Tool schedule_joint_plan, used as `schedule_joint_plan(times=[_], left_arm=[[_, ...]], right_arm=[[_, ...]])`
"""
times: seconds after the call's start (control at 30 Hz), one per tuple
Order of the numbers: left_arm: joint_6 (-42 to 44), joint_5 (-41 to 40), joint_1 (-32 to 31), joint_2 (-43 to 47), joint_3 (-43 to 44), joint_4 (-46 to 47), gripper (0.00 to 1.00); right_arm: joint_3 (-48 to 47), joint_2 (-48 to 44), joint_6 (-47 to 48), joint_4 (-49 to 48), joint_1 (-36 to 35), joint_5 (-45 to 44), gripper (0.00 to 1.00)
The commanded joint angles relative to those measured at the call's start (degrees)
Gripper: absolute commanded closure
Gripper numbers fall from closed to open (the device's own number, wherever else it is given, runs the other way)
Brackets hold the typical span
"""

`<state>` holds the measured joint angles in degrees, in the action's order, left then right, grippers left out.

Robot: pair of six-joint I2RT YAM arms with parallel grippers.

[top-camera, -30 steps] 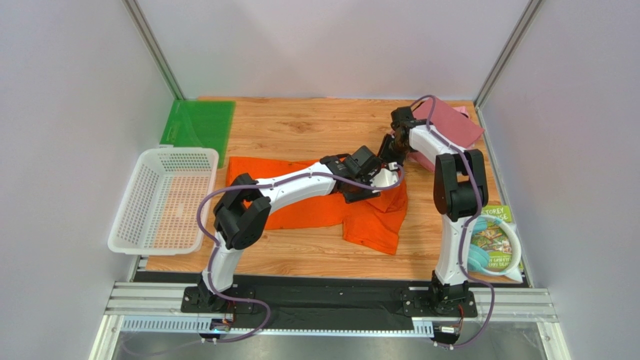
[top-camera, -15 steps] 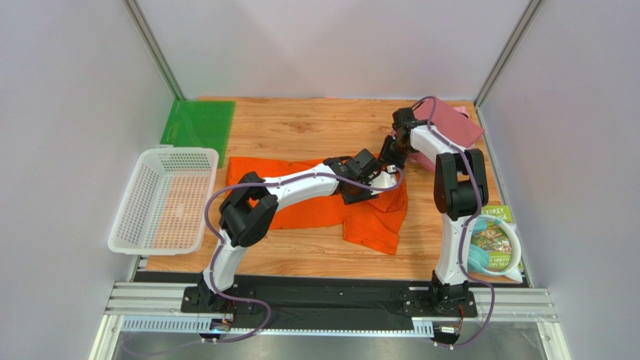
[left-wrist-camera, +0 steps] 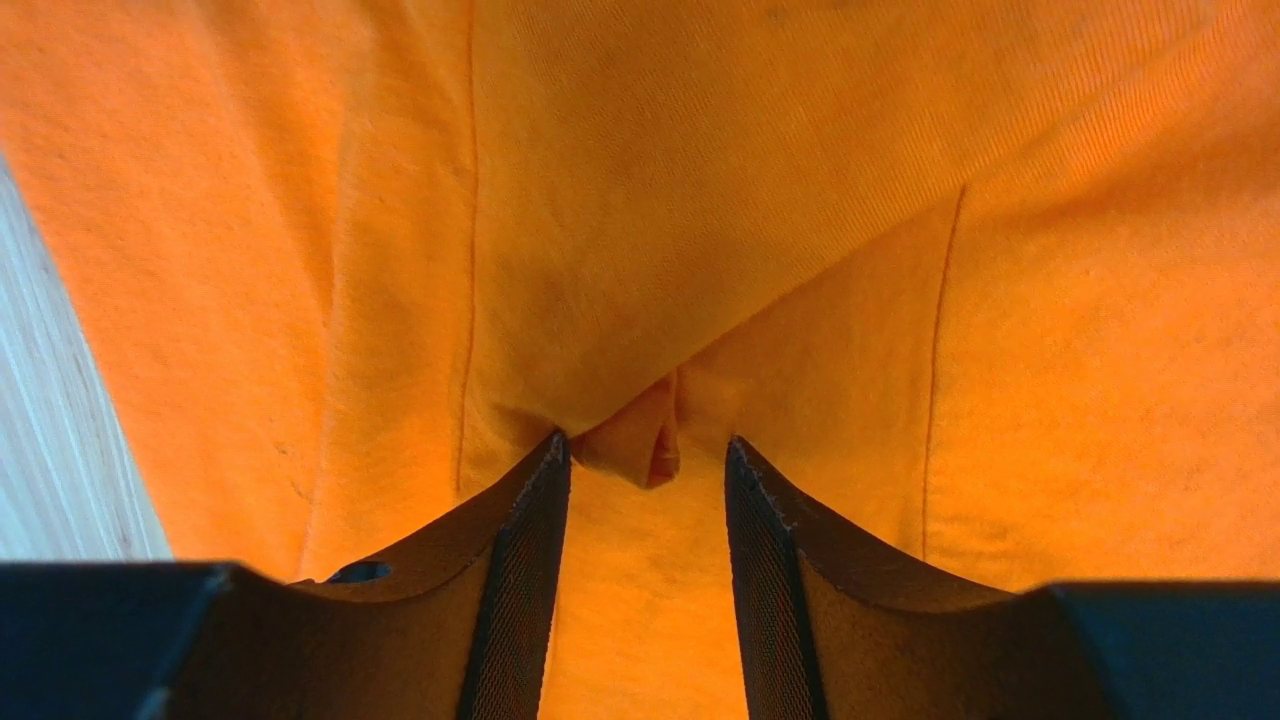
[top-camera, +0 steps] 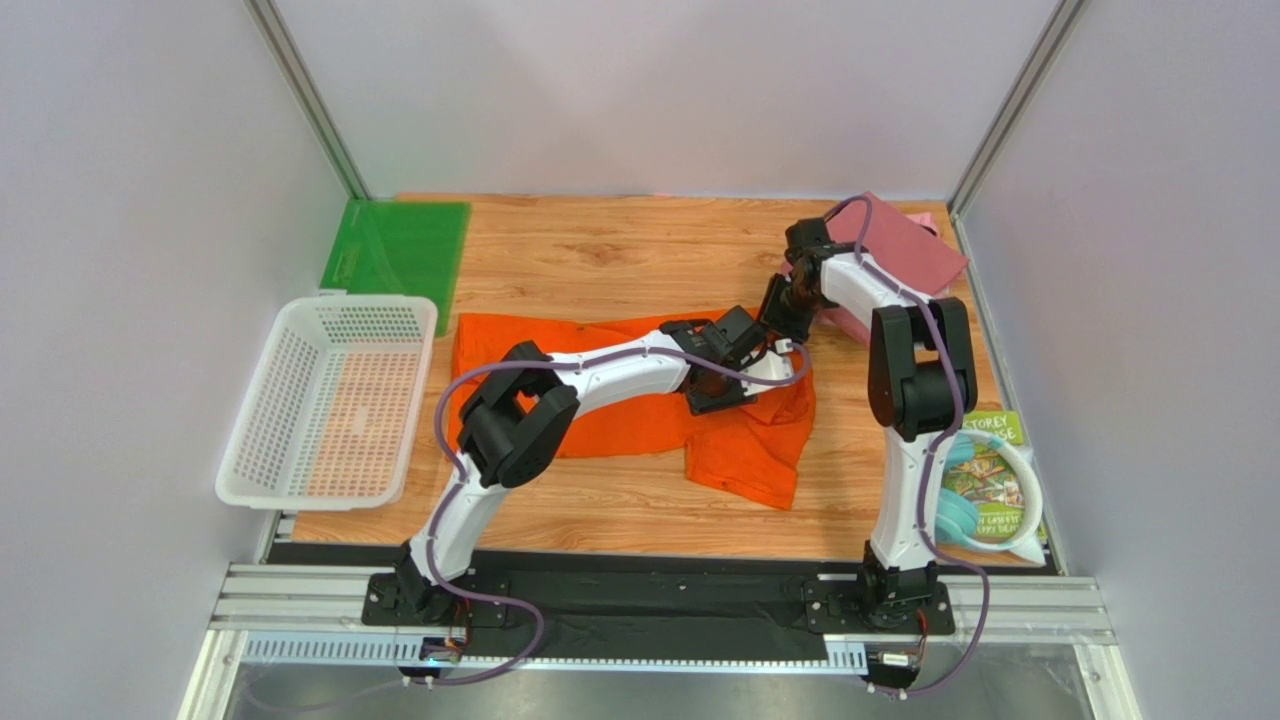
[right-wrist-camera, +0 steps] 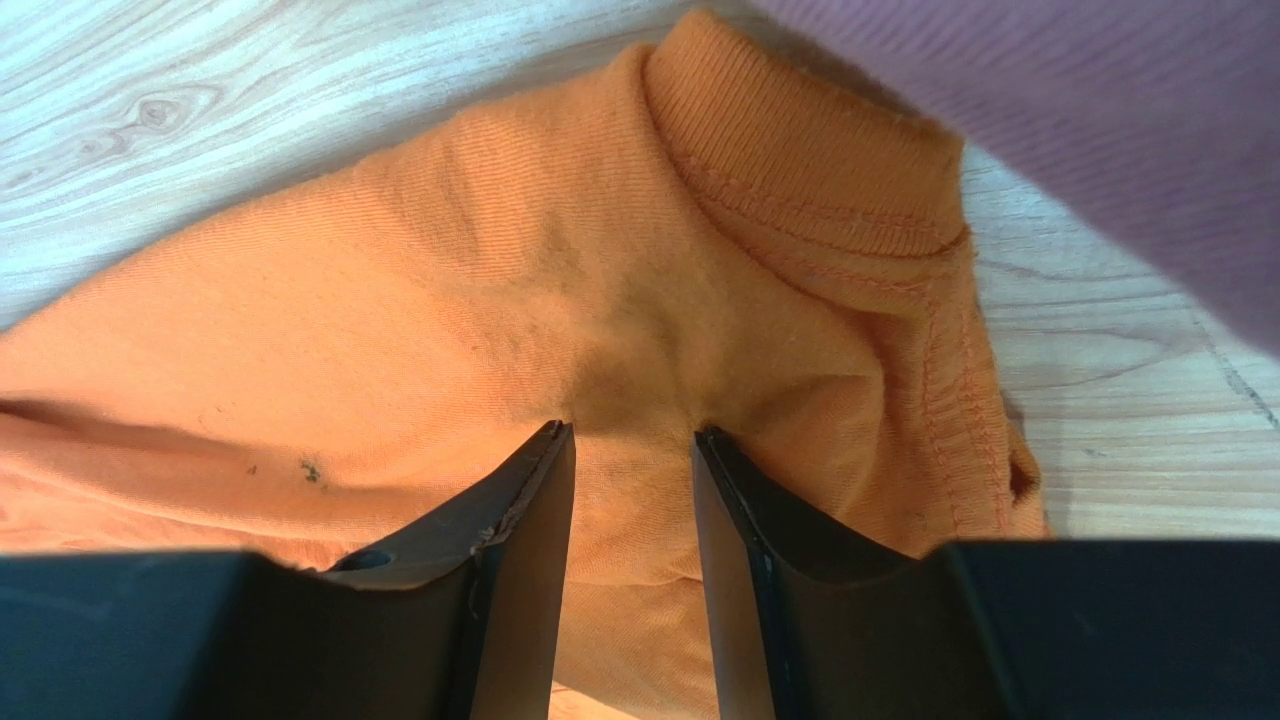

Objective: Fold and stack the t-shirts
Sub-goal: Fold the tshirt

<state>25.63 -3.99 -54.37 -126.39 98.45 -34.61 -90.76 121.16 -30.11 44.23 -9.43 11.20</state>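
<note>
On the table's [top-camera: 601, 263] near right corner lies a printed packet [top-camera: 984, 477] with a teal ring [top-camera: 1031, 503] on it. A white basket [top-camera: 323, 398] sits at the left edge, partly overhanging it.

The orange shirt [top-camera: 751, 450] lies spread across the middle of the table. Its left part is flat and reaches toward the basket. Its right part is rumpled, with one flap hanging toward the near edge. Both arms reach over it.

The left gripper [top-camera: 706, 390] is down on the shirt's right half. In the left wrist view its fingers [left-wrist-camera: 526, 570] stand partly apart with orange cloth [left-wrist-camera: 676, 180] bunched between them. A small tuck lies loose between the tips [left-wrist-camera: 643, 450], and creases run out from that spot. A strip of bare wood [left-wrist-camera: 60, 435] shows at the left.

The right gripper [top-camera: 778, 315] is just beyond, at the shirt's far right part. In the right wrist view its fingers stand apart over the orange cloth [right-wrist-camera: 451, 270] just below the ribbed collar, with bare wood [right-wrist-camera: 226, 90] beyond.

The folded maroon shirt [top-camera: 909, 248] lies in the far right corner, and its edge [right-wrist-camera: 1082, 105] lies close to the orange collar. A pale pink shirt [top-camera: 921, 221] peeks out at its far side. A green sheet [top-camera: 395, 248] lies flat in the far left corner.
</note>
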Motion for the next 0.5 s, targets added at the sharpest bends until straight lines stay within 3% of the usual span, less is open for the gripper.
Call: schedule_joint_plan(times=[0.0,0.13,0.27,0.47], left_arm=[[-1.3,-0.7,0.1,-1.1,3.3,0.3,0.51],[-1.3,-0.8,0.1,-1.1,3.9,0.4,0.53],[-1.7,-0.3,0.6,-1.1,4.9,-0.3,0.74],[-2.1,-0.2,1.0,0.8,3.2,-0.7,0.88]], right_arm=[[1.2,-2.4,0.6,-1.8,0.1,1.2,0.6],[2.0,-2.6,0.8,-2.0,0.1,1.1,0.61],[2.4,-2.9,0.8,-2.4,0.1,1.5,0.61],[3.0,-3.3,0.9,-2.6,0.1,1.2,0.61]])
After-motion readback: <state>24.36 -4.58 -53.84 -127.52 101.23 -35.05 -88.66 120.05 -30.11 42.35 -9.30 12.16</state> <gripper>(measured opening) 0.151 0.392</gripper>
